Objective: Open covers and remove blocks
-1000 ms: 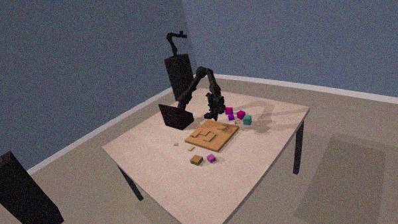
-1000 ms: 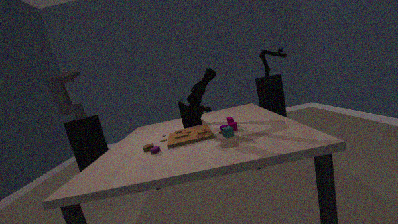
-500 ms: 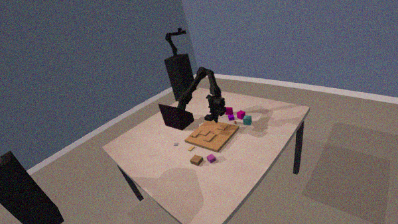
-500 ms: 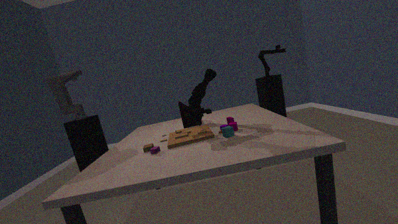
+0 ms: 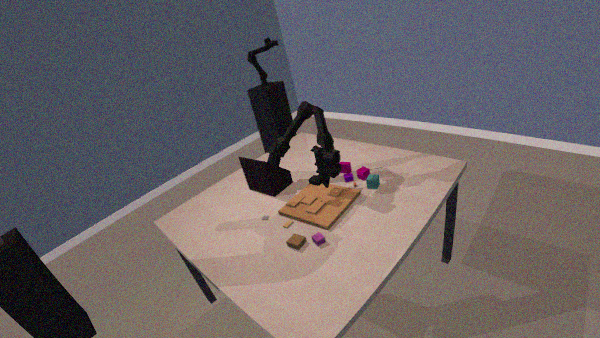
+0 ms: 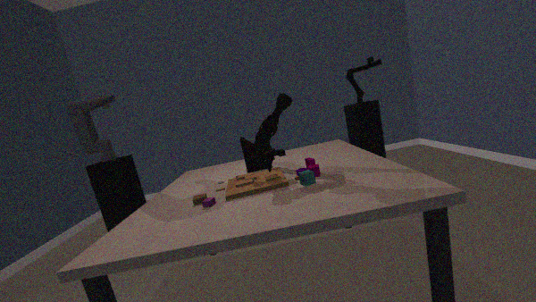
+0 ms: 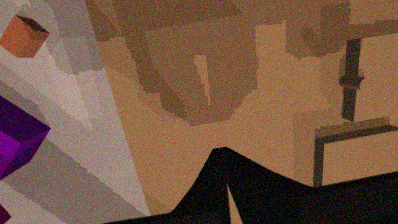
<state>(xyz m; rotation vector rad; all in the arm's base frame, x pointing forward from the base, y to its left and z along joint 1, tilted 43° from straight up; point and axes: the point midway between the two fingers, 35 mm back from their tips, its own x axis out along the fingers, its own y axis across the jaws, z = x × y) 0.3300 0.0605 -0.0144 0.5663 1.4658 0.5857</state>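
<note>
The wooden puzzle board (image 5: 327,223) (image 6: 241,193) (image 7: 275,107) lies flat on the table. Raised cover plates (image 5: 315,205) (image 7: 362,157) stand on it; whether each is fully open cannot be told. My gripper (image 5: 325,185) (image 6: 271,169) (image 7: 220,154) is shut and empty, pointing down low at the board's edge nearest the arm base. Beyond one side of the board lie a purple block (image 5: 348,177) (image 7: 17,142), two magenta blocks (image 5: 345,167) (image 5: 363,173), a teal block (image 5: 373,181) (image 6: 306,178) and a small orange piece (image 5: 355,184) (image 7: 22,39).
Off the opposite side of the board lie a brown block (image 5: 296,241) (image 6: 199,199), a violet block (image 5: 318,239) (image 6: 208,202), a flat tan piece (image 5: 288,224) and a small grey piece (image 5: 265,218). The arm's dark base panel (image 5: 262,177) stands behind the board.
</note>
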